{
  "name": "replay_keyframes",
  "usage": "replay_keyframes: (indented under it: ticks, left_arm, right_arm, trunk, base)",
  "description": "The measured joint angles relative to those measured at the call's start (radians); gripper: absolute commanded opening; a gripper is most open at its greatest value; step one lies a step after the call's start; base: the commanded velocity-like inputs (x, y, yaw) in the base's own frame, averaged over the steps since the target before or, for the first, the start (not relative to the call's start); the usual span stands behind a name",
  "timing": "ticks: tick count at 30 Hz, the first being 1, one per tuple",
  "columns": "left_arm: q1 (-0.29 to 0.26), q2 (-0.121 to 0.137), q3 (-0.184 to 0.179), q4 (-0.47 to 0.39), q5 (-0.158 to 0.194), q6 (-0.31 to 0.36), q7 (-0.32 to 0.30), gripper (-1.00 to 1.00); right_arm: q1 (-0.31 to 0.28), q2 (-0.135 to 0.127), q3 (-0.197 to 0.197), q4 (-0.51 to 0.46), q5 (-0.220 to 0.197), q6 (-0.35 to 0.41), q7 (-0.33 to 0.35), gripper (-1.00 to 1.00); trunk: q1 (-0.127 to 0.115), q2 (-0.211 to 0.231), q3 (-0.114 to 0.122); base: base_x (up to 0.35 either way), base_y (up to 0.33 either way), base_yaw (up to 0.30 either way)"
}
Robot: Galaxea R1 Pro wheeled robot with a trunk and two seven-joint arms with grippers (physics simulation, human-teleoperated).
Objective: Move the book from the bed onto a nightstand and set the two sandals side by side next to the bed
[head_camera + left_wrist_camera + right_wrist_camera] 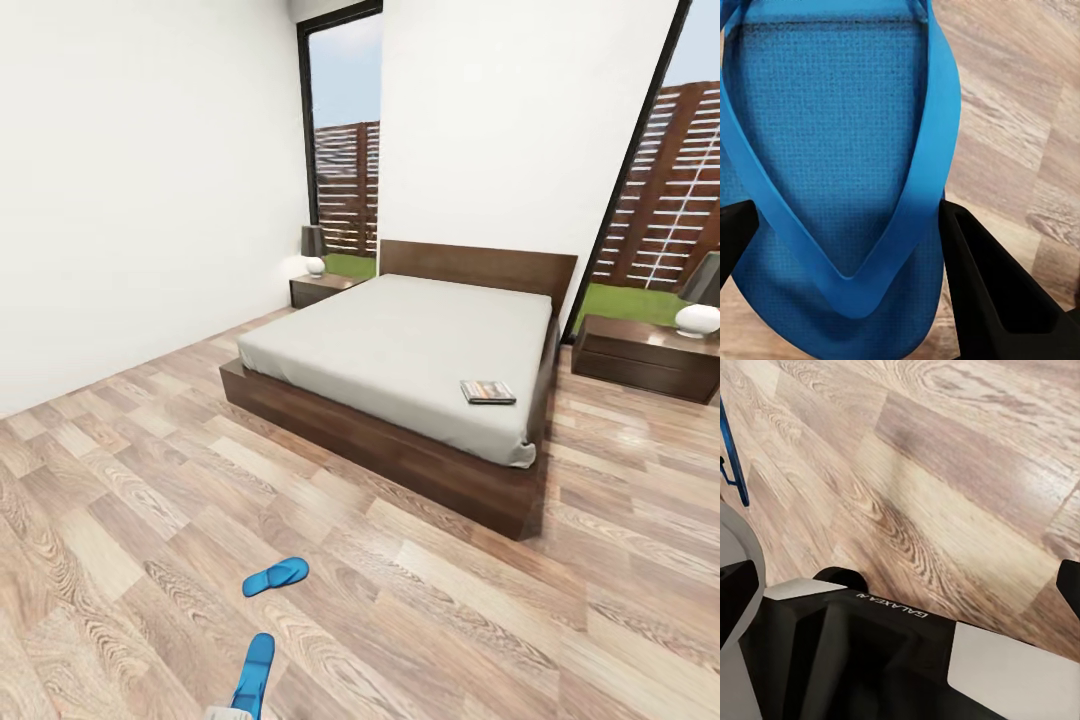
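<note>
Left gripper point(844, 247) is closed on one bright blue flip-flop sandal point(832, 150), its black fingers point(982, 277) pressing both edges. Right gripper's state I cannot tell. On the wooden plank floor point(120, 500) lies the second blue sandal point(275, 576). Farther, the small light paperback book point(487, 391) rests on the grey-white mattress of the low brown bed point(400, 340), between two dark brown nightstands point(645, 355).

Bedroom: bed point(400, 350), nightstand point(645, 357)
</note>
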Motion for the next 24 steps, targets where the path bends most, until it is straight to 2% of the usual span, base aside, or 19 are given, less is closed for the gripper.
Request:
replay_keyframes:
  ticks: [5, 17, 24]
  left_arm:
    - [0.0, 0.0, 0.0, -0.001, 0.0, 0.0, 0.0, -1.0]
    - [0.0, -0.001, 0.0, 0.0, 0.0, 0.0, 0.0, -1.0]
    - [0.0, -0.001, 0.0, 0.0, 0.0, 0.001, 0.0, -1.0]
  right_arm:
    - [0.0, 0.0, 0.0, 0.0, 0.0, 0.0, 0.0, 1.0]
    - [0.0, 0.0, 0.0, 0.0, 0.0, 0.0, 0.0, 1.0]
    - [0.0, 0.0, 0.0, 0.0, 0.0, 0.0, 0.0, 1.0]
  trunk:
    - [0.0, 0.0, 0.0]
    - [-0.001, 0.0, 0.0]
    - [-0.001, 0.0, 0.0]
  base:
    - [0.144, 0.0, 0.0]
    - [0.311, 0.0, 0.0]
    - [0.322, -0.078, 0.0]
